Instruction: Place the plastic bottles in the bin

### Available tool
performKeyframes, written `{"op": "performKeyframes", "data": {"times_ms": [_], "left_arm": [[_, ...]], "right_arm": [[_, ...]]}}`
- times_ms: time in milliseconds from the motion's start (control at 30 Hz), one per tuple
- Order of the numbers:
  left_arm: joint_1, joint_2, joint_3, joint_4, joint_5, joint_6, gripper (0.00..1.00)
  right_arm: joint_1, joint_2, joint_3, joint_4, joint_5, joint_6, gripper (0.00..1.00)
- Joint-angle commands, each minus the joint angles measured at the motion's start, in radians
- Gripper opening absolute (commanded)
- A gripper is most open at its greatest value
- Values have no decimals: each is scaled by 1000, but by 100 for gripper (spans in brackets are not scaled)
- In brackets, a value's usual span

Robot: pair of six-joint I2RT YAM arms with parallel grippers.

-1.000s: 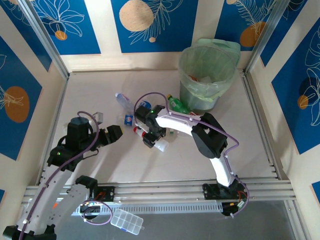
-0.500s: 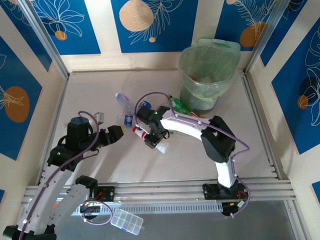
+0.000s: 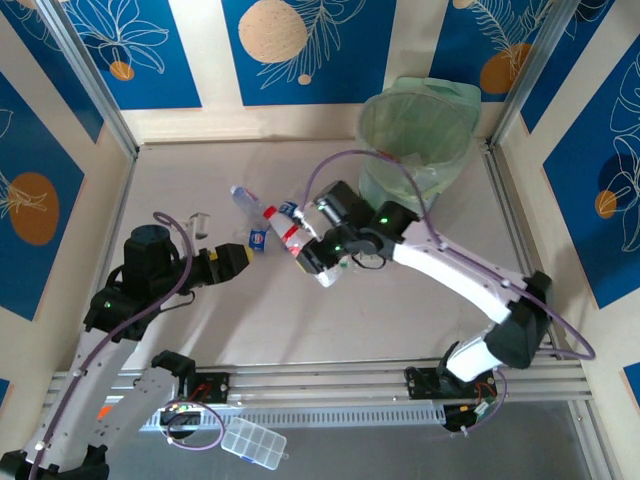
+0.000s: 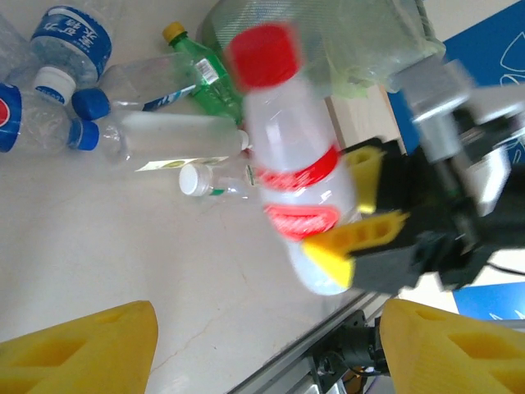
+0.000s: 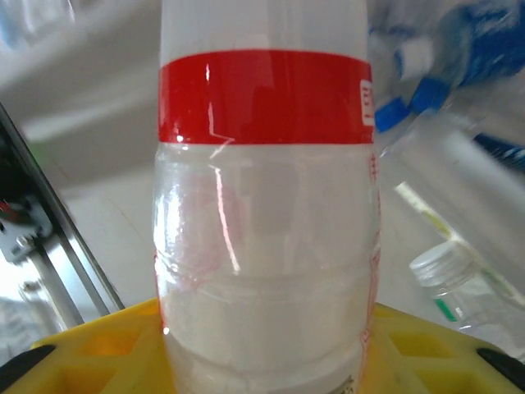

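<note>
**tabletop_tim:** Which step is the robot working on here?

**yam_watcher:** It's carrying. The right gripper [image 3: 312, 258] is clamping a red-capped bottle [image 4: 289, 168] low on its body. In the top view the cap is pointing somewhere between 10 and 11 o'clock. The bottle looks to be hanging above the table rather than lying on it. The bin [image 3: 455, 165] is sitting at roughly 1 o'clock from the bottle, near it but not under it.

**tabletop_tim:** What's the other arm doing?

**yam_watcher:** The left gripper [image 3: 234, 258] is hovering at about 9 o'clock of that bottle with its jaws standing apart and nothing between them. I'm guessing it's just waiting.

**tabletop_tim:** Next move?

**yam_watcher:** I'm thinking the right arm needs to swing toward 1 o'clock and ride high enough to clear the bin's rim before letting go. More are waiting on the table around the held bottle, including a blue-labelled bottle [image 4: 70, 33], a green bottle [image 4: 205, 78] and a clear bottle [image 4: 176, 135].
</note>
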Motion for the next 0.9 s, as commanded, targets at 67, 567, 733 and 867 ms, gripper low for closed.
{"op": "performKeyframes", "data": {"times_ms": [67, 567, 733, 867], "left_arm": [[-14, -7, 32, 18, 24, -12, 72], [-14, -11, -29, 68, 25, -35, 72], [-14, 1, -28, 73, 24, -33, 72], [-14, 20, -12, 75, 25, -24, 72]], "right_arm": [[-131, -145, 20, 79, -75, 97, 45], [-526, -16, 460, -1, 64, 183, 43], [-622, 167, 654, -83, 126, 234, 43], [-646, 357, 907, -263, 230, 316, 42]]}}
